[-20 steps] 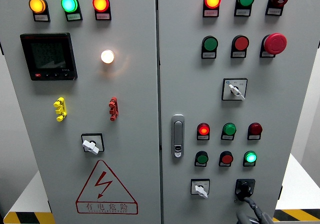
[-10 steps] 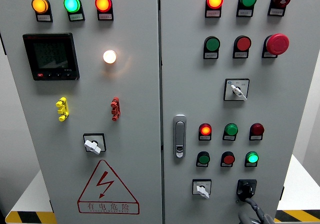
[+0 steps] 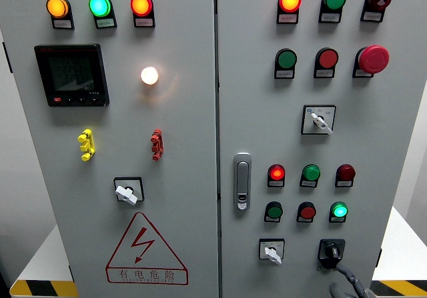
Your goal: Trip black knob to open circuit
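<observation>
The black knob (image 3: 331, 251) sits at the lower right of the grey cabinet's right-hand door (image 3: 393, 178), on a black square plate, its pointer standing roughly upright with a slight lean. Just below and a little right of it, the right hand (image 3: 348, 286) comes up from the bottom edge; only a grey, jointed part shows, one of its fingers (image 3: 345, 272) reaching toward the underside of the knob's plate, and I cannot tell whether it touches the plate or whether the fingers are spread, curled or pinching anything (most of the hand is cut off by the frame). To the left of the fingers, level with the black knob, is a white selector switch (image 3: 271, 251) on a white plate, its handle pointing down to the right. Above the fingers stand two rows of three small round lamps: in the upper row a lit red lamp (image 3: 276, 173) at the left, in the lower row a lit green lamp (image 3: 339, 211) at the right. Higher again is another white selector (image 3: 319, 120), and near the top a red mushroom button (image 3: 372, 59). Left of the fingers and up, by the door seam, a metal door handle (image 3: 241, 181) stands vertical. Far to the left, on the other door, a red warning triangle (image 3: 145, 250) with a lightning bolt sits low, and a dark display meter (image 3: 71, 75) is set high.
</observation>
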